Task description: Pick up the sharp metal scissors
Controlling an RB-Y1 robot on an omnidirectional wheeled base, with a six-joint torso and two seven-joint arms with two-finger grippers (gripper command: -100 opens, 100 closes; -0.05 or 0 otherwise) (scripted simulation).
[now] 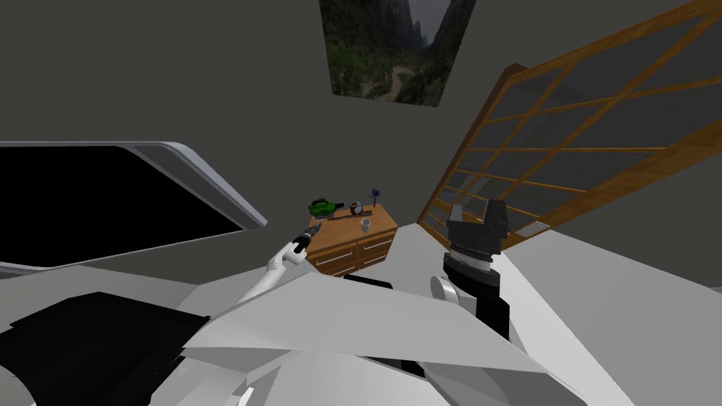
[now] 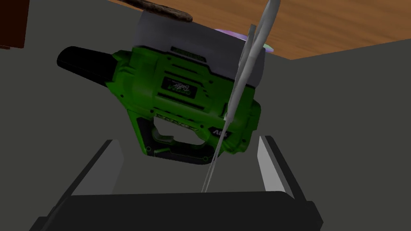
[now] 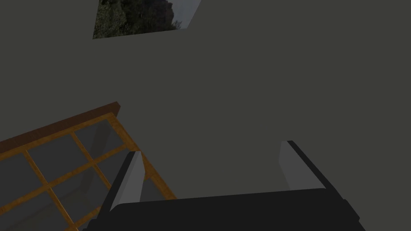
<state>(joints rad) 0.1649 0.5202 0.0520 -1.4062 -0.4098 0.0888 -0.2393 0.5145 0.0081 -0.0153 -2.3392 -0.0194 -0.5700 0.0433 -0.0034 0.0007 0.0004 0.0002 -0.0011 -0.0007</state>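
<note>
Now, scissors point(image 2: 242, 80): thin grey blades, standing between the left hand's 2 fingers, touching neither.
Left hand point(image 2: 189, 140): fingers spread apart, gripping nothing, stretched out to the wooden chest of drawers point(image 1: 366, 247).
Green power tool point(image 2: 172, 88): just behind the scissors, standing upright.
White mug point(image 1: 365, 225): on the chest's top, near the front edge.
Right hand point(image 3: 212, 147): raised, fingers apart, empty.

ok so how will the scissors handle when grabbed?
The scissors look thin and blade-like, so probably stiff but slippery between the open fingers of the left claw. Edge-on they offer little to pinch and may pivot. Likely light next to the green power tool.
</note>
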